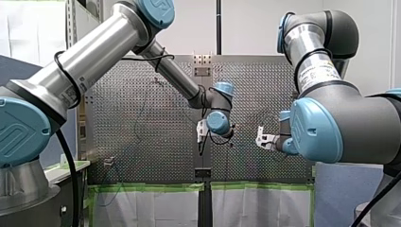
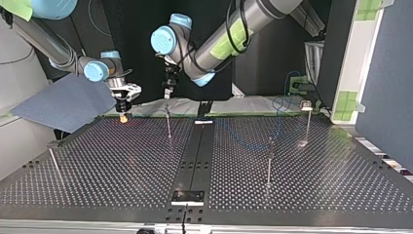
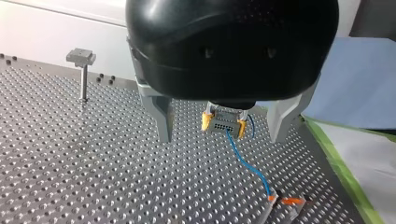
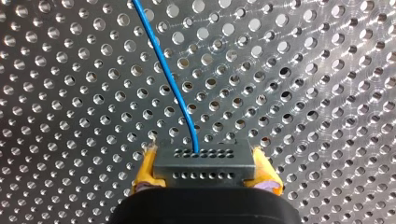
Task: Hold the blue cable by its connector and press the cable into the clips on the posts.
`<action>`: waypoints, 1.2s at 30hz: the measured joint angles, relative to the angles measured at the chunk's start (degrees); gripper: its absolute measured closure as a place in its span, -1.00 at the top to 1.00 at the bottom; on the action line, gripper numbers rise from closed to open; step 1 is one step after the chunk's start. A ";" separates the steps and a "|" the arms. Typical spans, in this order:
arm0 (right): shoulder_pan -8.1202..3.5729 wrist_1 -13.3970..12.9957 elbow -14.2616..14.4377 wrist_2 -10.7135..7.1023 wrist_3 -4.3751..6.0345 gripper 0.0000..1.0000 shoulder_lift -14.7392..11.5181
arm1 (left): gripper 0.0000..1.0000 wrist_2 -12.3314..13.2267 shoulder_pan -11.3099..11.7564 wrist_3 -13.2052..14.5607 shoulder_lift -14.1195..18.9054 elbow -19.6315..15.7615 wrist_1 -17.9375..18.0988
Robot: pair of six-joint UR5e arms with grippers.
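My right gripper is shut with its yellow pads on a grey multi-hole connector. The blue cable leaves the connector and runs away over the perforated plate. In the left wrist view the same connector hangs ahead of my left gripper, whose grey fingers stand wide open with nothing between them. The cable trails down to a small clear piece with orange tabs on the plate. In the top view my right gripper is low at the far left, and my left gripper hangs beside it.
Thin clip posts stand on the plate: one near the grippers, one mid-right, one far right, one near left. A post with a square head stands at the plate's left edge. Green tape edges the plate.
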 joint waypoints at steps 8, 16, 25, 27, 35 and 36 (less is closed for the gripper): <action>0.02 0.60 0.00 0.09 -0.05 -1.00 0.00 | 1.00 -3.81 -0.81 -0.16 4.13 -4.12 -3.86; 0.00 1.32 0.00 0.60 -0.31 -1.00 -0.02 | 1.00 -3.71 -1.33 -1.82 8.04 -8.02 -5.15; -0.46 3.04 -0.33 4.57 -2.34 -1.00 -1.50 | 1.00 -5.25 -2.08 -3.31 12.90 -12.90 -5.36; -0.52 3.96 -0.33 5.23 -2.60 -1.00 -2.44 | 1.00 -5.87 -2.39 -3.21 14.08 -14.07 -5.57; -0.60 7.62 -0.37 5.99 -2.16 -1.00 -6.10 | 1.00 -9.23 -2.86 -3.00 18.53 -18.53 -3.35; -0.61 8.26 -0.41 5.94 -1.95 -1.00 -6.74 | 1.00 -9.41 -2.89 -3.04 18.98 -18.96 -3.40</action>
